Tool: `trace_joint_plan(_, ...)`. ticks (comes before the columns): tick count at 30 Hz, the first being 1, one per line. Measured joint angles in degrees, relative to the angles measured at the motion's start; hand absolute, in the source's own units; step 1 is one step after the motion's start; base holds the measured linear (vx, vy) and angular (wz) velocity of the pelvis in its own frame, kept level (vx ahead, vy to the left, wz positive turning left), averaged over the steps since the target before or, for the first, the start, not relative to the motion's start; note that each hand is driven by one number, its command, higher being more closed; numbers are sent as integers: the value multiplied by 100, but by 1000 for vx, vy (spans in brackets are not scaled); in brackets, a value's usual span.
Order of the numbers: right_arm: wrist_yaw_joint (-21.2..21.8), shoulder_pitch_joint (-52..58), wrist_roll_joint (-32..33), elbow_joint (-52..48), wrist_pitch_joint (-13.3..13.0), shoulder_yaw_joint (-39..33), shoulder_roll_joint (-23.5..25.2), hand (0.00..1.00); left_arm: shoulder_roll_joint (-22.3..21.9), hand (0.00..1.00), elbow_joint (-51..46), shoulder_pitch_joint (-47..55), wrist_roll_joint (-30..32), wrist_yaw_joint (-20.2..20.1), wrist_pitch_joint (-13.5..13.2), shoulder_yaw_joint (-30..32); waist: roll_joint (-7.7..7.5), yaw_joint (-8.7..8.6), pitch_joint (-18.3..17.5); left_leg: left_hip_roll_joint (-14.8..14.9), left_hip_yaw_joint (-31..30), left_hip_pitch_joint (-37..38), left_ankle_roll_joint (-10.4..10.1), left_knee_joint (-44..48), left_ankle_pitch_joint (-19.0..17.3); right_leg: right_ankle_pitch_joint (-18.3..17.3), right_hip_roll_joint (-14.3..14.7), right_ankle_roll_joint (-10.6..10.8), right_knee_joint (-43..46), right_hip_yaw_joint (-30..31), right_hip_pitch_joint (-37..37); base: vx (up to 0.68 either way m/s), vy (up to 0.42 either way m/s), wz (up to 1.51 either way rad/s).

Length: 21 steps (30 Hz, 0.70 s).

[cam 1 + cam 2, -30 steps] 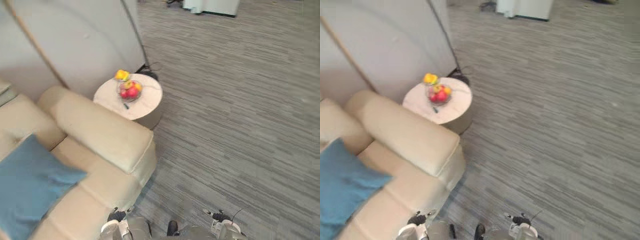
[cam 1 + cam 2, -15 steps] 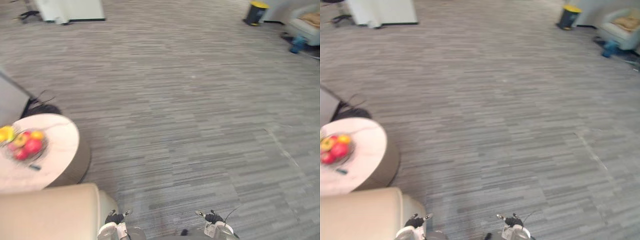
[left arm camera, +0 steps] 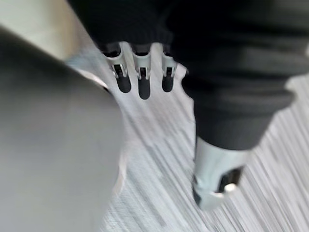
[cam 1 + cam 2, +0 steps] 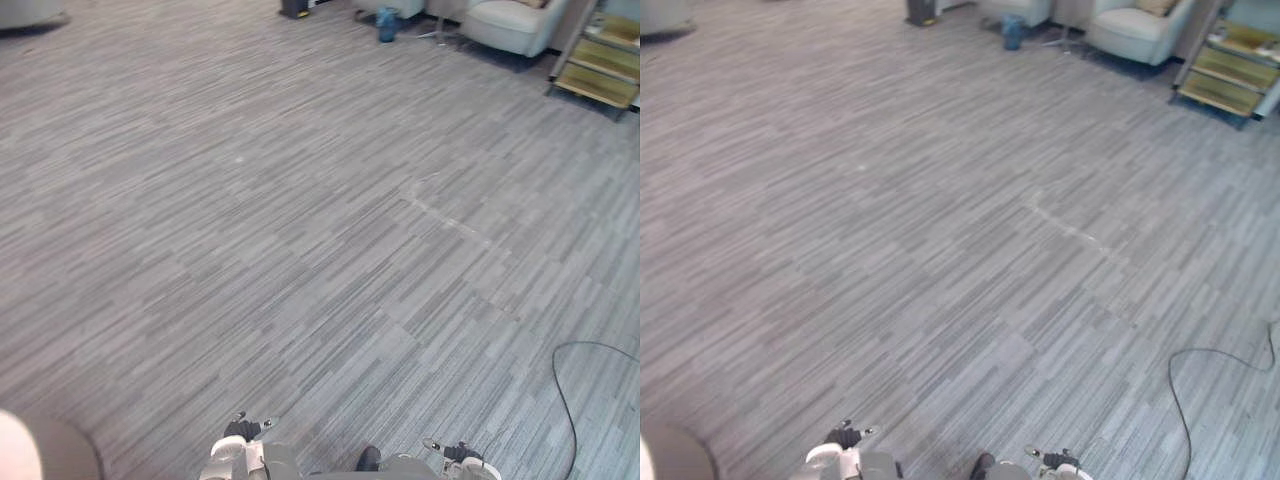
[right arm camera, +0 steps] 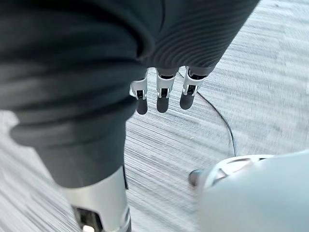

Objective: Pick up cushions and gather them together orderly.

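Observation:
My left hand [image 3: 138, 81] hangs over the grey carpet with straight fingers and holds nothing. My right hand [image 5: 161, 94] hangs the same way, open and empty above the carpet. A pale armchair [image 4: 512, 24] stands far off at the back right, with something tan [image 4: 1158, 6] on its seat that may be a cushion. Both hands are far from it.
Striped grey carpet [image 4: 300, 200] spreads across the room. At the far back are a small blue object [image 4: 387, 24], a dark bin [image 4: 295, 8] and a low wooden shelf [image 4: 600, 62]. A pale rounded furniture edge [image 4: 15, 450] shows at the lower left.
The camera has swung to the right. The beige sofa with the blue cushion and the round side table with the fruit bowl have slid out at the left.

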Motion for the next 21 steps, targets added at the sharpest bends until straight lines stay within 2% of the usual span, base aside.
trace_joint_plan(1, -7, 12, 32, -25, 0, -65, 73, 0, -25, 0, -42, 1, 2, -2, 5, 24, 17, 8, -10, -175, -226, -79, 14, -1043, 125, -64, 29, 106, -34, 235, 50, 324, 177, -93)
trace_joint_plan(2, -2, 67, 37, -115, -3, -103, 65, 0, -97, 0, -58, 45, 1, -3, -1, 189, 63, 79, -45, -281, -552, -98, 48, -1571, 535, -153, 78, 240, -12, 493, 70, 276, 155, -103)
trace_joint_plan(3, -4, 96, 36, -160, 1, -115, 70, 0, -130, 0, -64, 75, 1, -4, 3, 239, 70, 123, -83, -311, -593, -65, 106, -1559, 648, -185, 81, 280, 10, 599, 69, 288, 158, -116)
trace_joint_plan(4, -12, 136, 36, -232, 6, -113, 128, 0, -162, 0, -103, 111, 19, -5, 11, 399, -20, 168, -198, -394, -440, 41, 180, -1491, 530, -296, -10, 411, 76, 870, 85, 424, 180, -105)
trace_joint_plan(5, -10, 207, 37, -323, 8, -114, 252, 0, -96, 0, -94, 114, 115, -4, 38, 464, -182, 164, -260, -458, -146, 202, 208, -1486, 286, -444, -204, 569, 477, 1035, 36, 511, 209, -100)
trace_joint_plan(6, -7, 236, 37, -363, 8, -113, 291, 0, -85, 0, -91, 108, 115, -7, 41, 464, -209, 173, -253, -470, -64, 294, 195, -1490, 261, -480, -250, 616, 717, 1047, -39, 556, 221, -107)
trace_joint_plan(7, 47, 234, 44, -495, -5, -67, 335, 0, -64, 0, -56, 124, 112, -9, 46, 447, -250, 165, -249, -528, 228, 746, 326, -1634, 105, -469, -494, 828, 2214, 1055, -576, 366, 160, -81)
trace_joint_plan(8, 52, 237, 45, -521, -8, -67, 325, 0, -66, 0, -46, 122, 113, -11, 60, 433, -243, 127, -244, -533, 304, 956, 336, -1707, 26, -397, -597, 958, 2838, 1007, -825, 435, 175, -71)
trace_joint_plan(9, 57, 241, 46, -597, -13, -67, 319, 0, -81, 0, -45, 93, 111, -9, 90, 426, -203, 85, -221, -528, 347, 1200, 347, -1792, -47, -392, -715, 970, 3391, 834, -1012, 221, 75, -19)
trace_joint_plan(10, 58, 255, 46, -617, -16, -67, 320, 0, -83, 0, -45, 87, 110, -7, 104, 412, -181, 63, -211, -521, 361, 1315, 329, -1848, -79, -395, -774, 966, 3539, 748, -1079, 391, 69, -20)
trace_joint_plan(11, 80, 240, 44, -612, -12, -82, 319, 0, -78, 0, -14, 87, 111, -2, 129, 391, -201, 44, -215, -475, 450, 1753, 308, -2177, -107, -514, -907, 846, 3575, 294, -1243, 316, 23, -16)
trace_joint_plan(13, 94, 231, 36, -558, -13, -140, 306, 0, -75, 0, 62, 91, 112, -2, 129, 367, -170, 2, -223, -366, 517, 2070, 274, -2433, -103, -566, -884, 775, 3140, -147, -1366, 406, -20, -15)
trace_joint_plan(14, 99, 169, 36, -533, -20, -139, 290, 0, -57, 0, 115, 82, 112, -2, 133, 312, -150, -61, -218, -257, 518, 2193, 247, -2604, -99, -526, -749, 704, 2597, -328, -1589, 500, -113, -4)
trace_joint_plan(15, 102, 69, 37, -448, -29, -142, 269, 0, -5, 0, 191, 62, 112, -2, 137, 199, -137, -161, -208, -152, 497, 2241, 241, -2716, -96, -270, -562, 647, 1972, -304, -1854, 502, -146, 0)
trace_joint_plan(16, 102, 44, 37, -417, -25, -143, 250, 0, -3, 0, 213, 50, 112, -5, 142, 193, -125, -174, -191, -114, 484, 2283, 241, -2757, -96, -119, -489, 625, 1730, -268, -1941, 449, -188, 8)
trace_joint_plan(17, 104, 3, 77, -397, -29, -178, 225, 0, 13, 0, 260, 34, 113, -6, 142, 147, -114, -196, -129, -66, 374, 2453, 241, -2832, -96, 386, -317, 591, 1050, -63, -2054, 486, -254, 18)
trace_joint_plan(18, 102, 41, 112, -370, -28, -248, 235, 0, 78, 0, 265, 68, 114, -8, 137, 154, -241, -216, -95, -163, 160, 2651, 228, -2797, -104, 909, -303, 610, 435, 238, -1954, 507, -285, 24)
trace_joint_plan(19, 103, 107, 119, -342, -28, -264, 242, 0, 106, 0, 269, 93, 113, -8, 135, 166, -304, -217, -93, -211, 74, 2735, 220, -2777, -110, 1139, -336, 556, 361, 303, -1923, 524, -325, 18)
trace_joint_plan(20, 121, 74, 208, -309, -30, -360, 167, 0, 30, 0, 298, 103, 116, -9, 142, 220, -132, -222, -85, -60, -225, 2873, 140, -2490, -138, 1064, -211, 334, 831, 293, -1884, 512, -318, -1)
trace_joint_plan(21, 134, 53, 209, -326, -33, -346, 90, 0, -61, 0, 244, 172, 119, -17, 132, 281, 5, -218, -121, 113, -449, 2450, 26, -1415, -74, 678, -112, 278, 963, 280, -1812, 503, -316, -8)
